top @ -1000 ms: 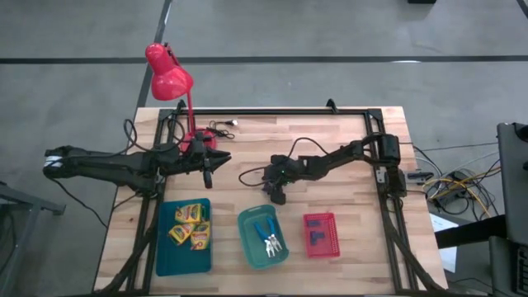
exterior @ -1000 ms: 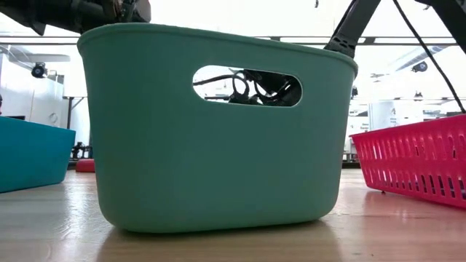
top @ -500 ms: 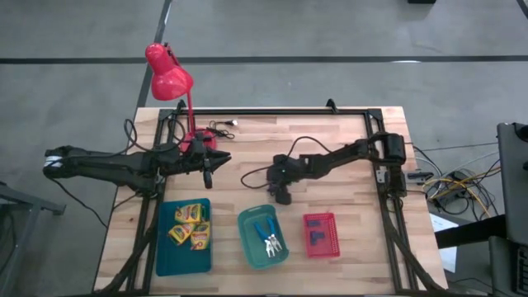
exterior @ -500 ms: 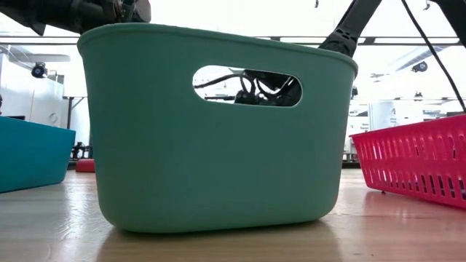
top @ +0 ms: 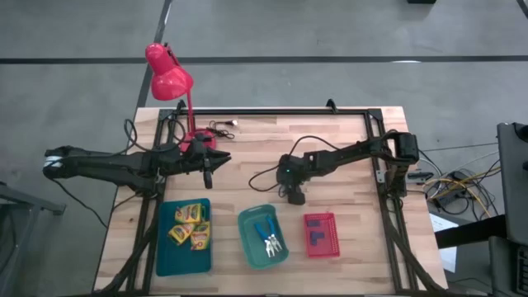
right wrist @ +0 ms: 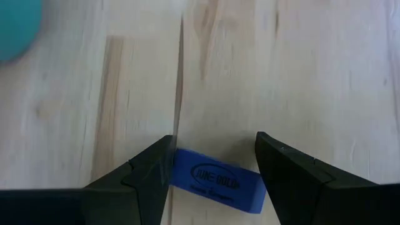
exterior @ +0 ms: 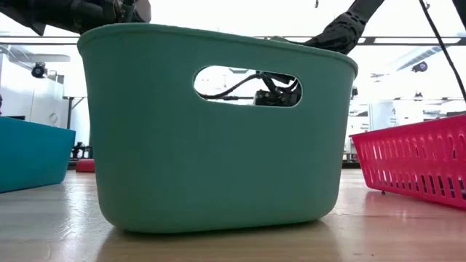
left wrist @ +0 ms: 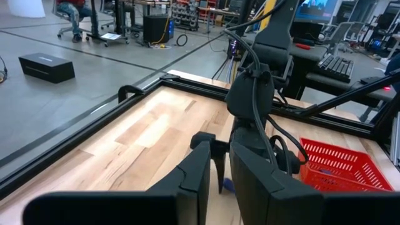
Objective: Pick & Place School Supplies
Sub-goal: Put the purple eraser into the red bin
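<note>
The right gripper (top: 295, 196) hangs low over the wooden table (top: 247, 136) a little toward four o'clock from its centre, just past the twelve o'clock rim of the green tray (top: 247, 243). Its jaws are spread wide, and the right wrist view shows a small blue-purple printed block (right wrist: 217, 179) held between the two fingers (right wrist: 150, 170), slightly askew. The left gripper (top: 208, 162) waits out toward nine o'clock, beside the base of the red desk lamp (top: 167, 72); its jaws stand close together with a narrow slit between them, holding nothing. Along the six o'clock edge sit three trays. The teal tray (top: 165, 256) at seven o'clock holds the yellow-green crayon boxes (top: 189, 225). The green tray at six o'clock holds the blue-handled scissors (top: 268, 237). The red tray (top: 332, 223) at five o'clock holds purple blocks (top: 316, 238), though how many cannot be told. In the low view the green tray's wall fills the foreground, and part of the right arm shows through its handle slot.
</note>
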Tool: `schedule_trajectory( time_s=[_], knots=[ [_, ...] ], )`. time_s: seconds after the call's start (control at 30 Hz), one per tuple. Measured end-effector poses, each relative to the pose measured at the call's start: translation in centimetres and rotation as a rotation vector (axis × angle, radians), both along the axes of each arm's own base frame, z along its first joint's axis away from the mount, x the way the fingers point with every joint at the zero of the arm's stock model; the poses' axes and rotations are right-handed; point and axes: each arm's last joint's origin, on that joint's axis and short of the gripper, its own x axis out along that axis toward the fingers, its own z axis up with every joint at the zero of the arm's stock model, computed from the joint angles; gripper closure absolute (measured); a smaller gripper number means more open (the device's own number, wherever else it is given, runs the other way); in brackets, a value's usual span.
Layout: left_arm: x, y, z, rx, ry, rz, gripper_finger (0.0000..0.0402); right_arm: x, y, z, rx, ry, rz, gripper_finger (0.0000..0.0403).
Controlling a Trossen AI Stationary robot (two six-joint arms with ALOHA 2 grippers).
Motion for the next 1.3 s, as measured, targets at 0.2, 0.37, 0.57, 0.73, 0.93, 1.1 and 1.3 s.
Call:
schedule_trajectory(
  time_s=[0.2, 0.37, 0.57, 0.73, 0.93, 1.1, 1.3],
  knots=[
    [0.0, 0.0, 0.0, 0.0, 0.003, 0.0, 0.0335, -0.6, 0.1, 0.3, 0.019, 0.042, 0.008, 0.0184],
    [0.0, 0.0, 0.0, 0.0, 0.003, 0.0, 0.0335, -1.0, 0.3, 1.2, 0.013, 0.04, 0.036, 0.0184],
    [0.0, 0.0, 0.0, 0.0, 0.003, 0.0, 0.0335, -1.0, 0.1, 4.7, -0.09, -0.117, 0.086, 0.0184],
    [0.0, 0.0, 0.0, 0.0, 0.002, 0.0, 0.0335, -1.4, 0.1, 7.4, -0.131, -0.229, 0.1, 0.0184],
    [0.0, 0.0, 0.0, 0.0, -0.001, 0.0, 0.0335, -2.5, 0.2, 8.7, -0.334, -0.246, 0.402, 0.0184],
    [0.0, 0.0, 0.0, 0.0, 0.0, 0.001, 0.0335, -3.1, 0.0, 7.7, -0.386, -0.207, 0.626, 0.0184],
    [0.0, 0.0, 0.0, 0.0, 0.002, 0.0, 0.0335, -3.3, -1.2, 5.4, -0.224, -0.248, 0.77, 0.0184]
  ],
)
